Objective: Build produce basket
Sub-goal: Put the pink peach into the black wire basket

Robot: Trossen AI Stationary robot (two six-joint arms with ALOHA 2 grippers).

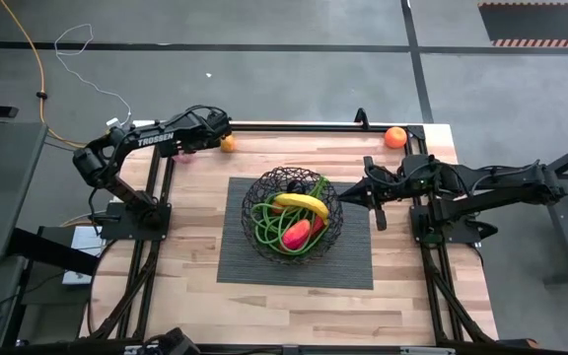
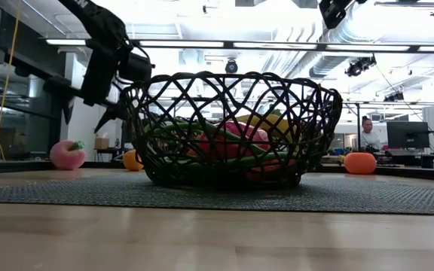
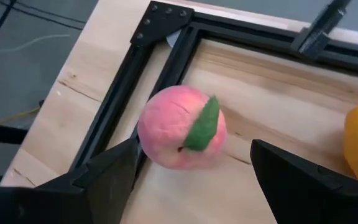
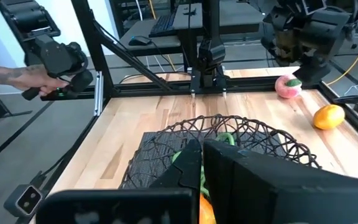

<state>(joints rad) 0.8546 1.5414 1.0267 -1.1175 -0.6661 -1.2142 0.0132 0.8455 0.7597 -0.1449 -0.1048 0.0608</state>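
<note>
Overhead, round black wire-mesh basket on dark ribbed mat mid-surface, holding yellow banana, red pepper, green beans. Left wrist view: left gripper fingers spread wide around pink peach, gripping nothing. Right wrist view: right gripper fingers shut, empty, over basket's rim.

Basket sits on mat; peach behind left.

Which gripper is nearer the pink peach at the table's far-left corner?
Left. The left gripper hangs open right over the pink peach, fingers either side. The right gripper sits shut beside the basket, far across the table.
</note>
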